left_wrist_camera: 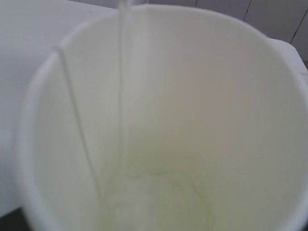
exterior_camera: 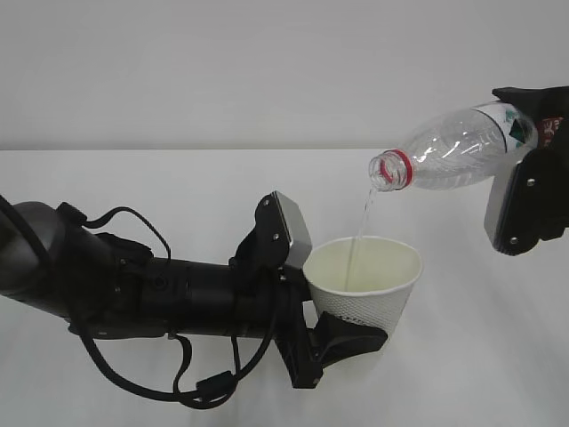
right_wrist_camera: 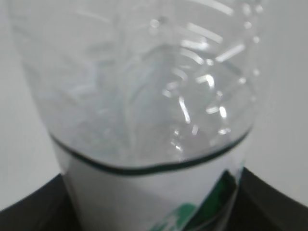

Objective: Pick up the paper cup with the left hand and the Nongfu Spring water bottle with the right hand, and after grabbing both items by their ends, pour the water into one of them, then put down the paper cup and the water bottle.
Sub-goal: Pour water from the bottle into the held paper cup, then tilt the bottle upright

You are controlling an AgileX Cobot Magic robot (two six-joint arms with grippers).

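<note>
The white paper cup (exterior_camera: 366, 283) is held upright above the table, with my left gripper (exterior_camera: 345, 313) shut on its lower part from the left. The Nongfu Spring water bottle (exterior_camera: 449, 151) is tipped, mouth down-left over the cup, and my right gripper (exterior_camera: 526, 182) is shut on its labelled end. A thin stream of water (exterior_camera: 361, 227) falls from the neck into the cup. The left wrist view looks into the cup (left_wrist_camera: 202, 96), where the stream (left_wrist_camera: 120, 72) meets a shallow pool (left_wrist_camera: 159, 202). The right wrist view fills with the bottle (right_wrist_camera: 144, 86); dark fingers (right_wrist_camera: 276, 207) flank it.
A white table (exterior_camera: 133, 187) runs back to a plain white wall. Black cables (exterior_camera: 178, 387) loop under the left arm, low at the front left of the exterior view.
</note>
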